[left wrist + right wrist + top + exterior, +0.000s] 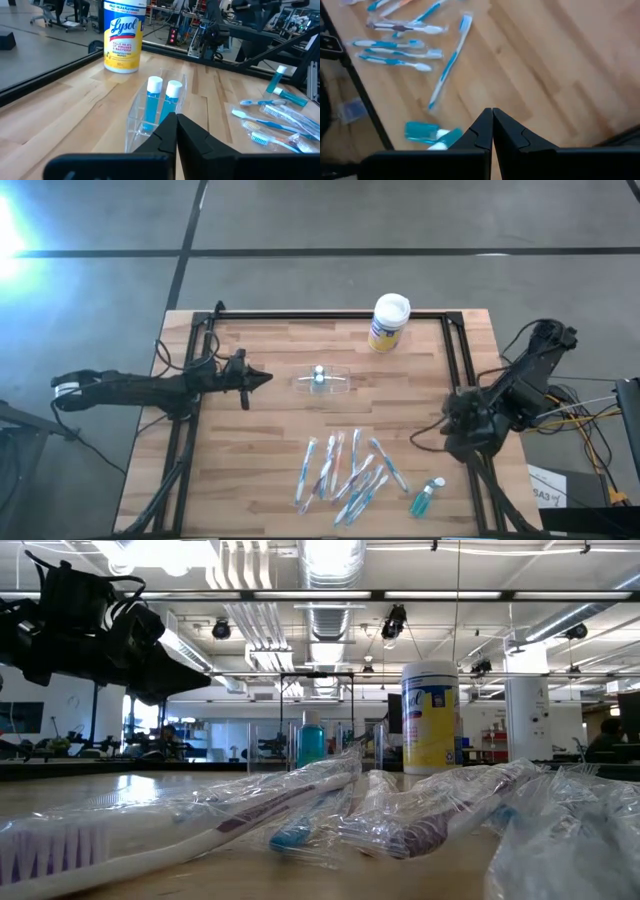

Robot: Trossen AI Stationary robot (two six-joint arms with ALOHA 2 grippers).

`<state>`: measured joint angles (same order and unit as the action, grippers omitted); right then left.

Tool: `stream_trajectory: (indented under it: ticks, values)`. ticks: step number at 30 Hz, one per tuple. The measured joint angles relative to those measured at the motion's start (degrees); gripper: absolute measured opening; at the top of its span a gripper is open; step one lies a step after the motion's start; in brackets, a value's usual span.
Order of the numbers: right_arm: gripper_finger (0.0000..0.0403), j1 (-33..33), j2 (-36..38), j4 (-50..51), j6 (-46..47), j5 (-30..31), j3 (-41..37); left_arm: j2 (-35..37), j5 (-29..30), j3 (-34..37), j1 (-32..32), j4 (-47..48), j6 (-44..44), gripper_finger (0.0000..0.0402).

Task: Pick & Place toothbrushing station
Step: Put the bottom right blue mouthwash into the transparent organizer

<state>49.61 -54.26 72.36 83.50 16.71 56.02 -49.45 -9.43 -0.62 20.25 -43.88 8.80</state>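
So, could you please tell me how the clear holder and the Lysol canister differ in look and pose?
The clear holder is see-through and colourless, while the Lysol canister is opaque yellow and blue with a white lid. The clear holder lies low in the middle of the table; the Lysol canister stands upright at the far edge. Both rest on the wooden table, untouched.

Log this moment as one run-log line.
left end effector: shut, short of clear holder | right end effector: shut, moving at table's right | holder: not grasped
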Motion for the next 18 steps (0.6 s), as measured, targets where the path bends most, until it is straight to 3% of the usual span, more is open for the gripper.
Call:
stream_trajectory:
  ticks: [7,18]
  values:
    - [0.0032,2.0,-6.5,-6.8,5.3,-6.3,-0.2,0.0,0.0,0.0,0.0,0.0,0.4,0.0012]
    - [0.0177,2.2,-17.1,-13.6,7.2,-14.6,2.2,0.0,-0.6,0.0,0.0,0.3,0.6,0.0009]
